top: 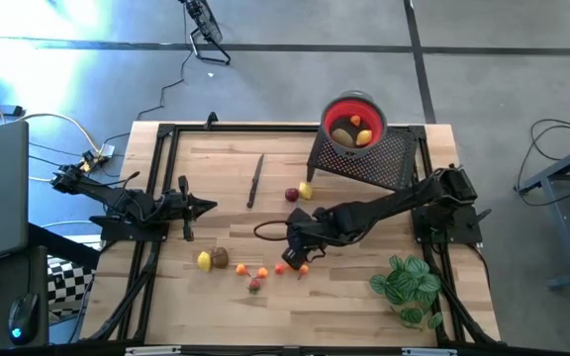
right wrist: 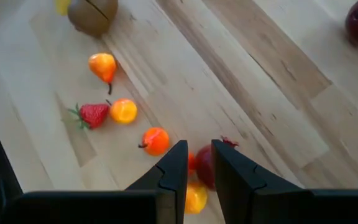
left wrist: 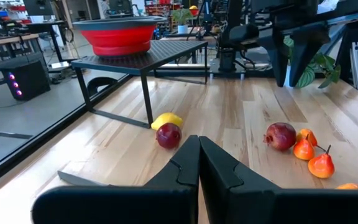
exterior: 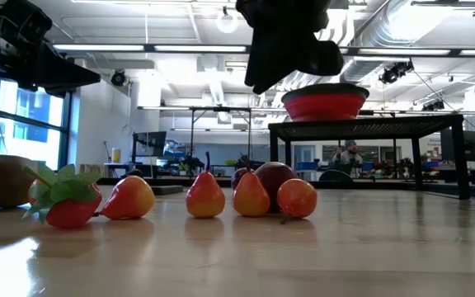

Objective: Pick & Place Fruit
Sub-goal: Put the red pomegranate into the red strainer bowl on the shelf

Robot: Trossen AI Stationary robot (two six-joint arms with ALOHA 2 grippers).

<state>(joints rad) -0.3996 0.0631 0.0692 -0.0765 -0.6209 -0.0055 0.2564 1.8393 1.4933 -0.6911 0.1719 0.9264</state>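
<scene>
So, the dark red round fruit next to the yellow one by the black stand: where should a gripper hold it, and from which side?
Probably best from straight above, closing across the round middle of the dark red fruit. The yellow fruit sits close against its side toward the black stand, so the fingers should go on the two sides that are free.

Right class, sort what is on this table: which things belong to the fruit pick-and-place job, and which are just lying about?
Part of the job:
- loose fruit on the table
- fruit already in the red bowl
- right gripper, over the fruit
- left gripper, waiting at the left side

Just lying about:
- knife
- green plant
- black stand under the bowl
</scene>
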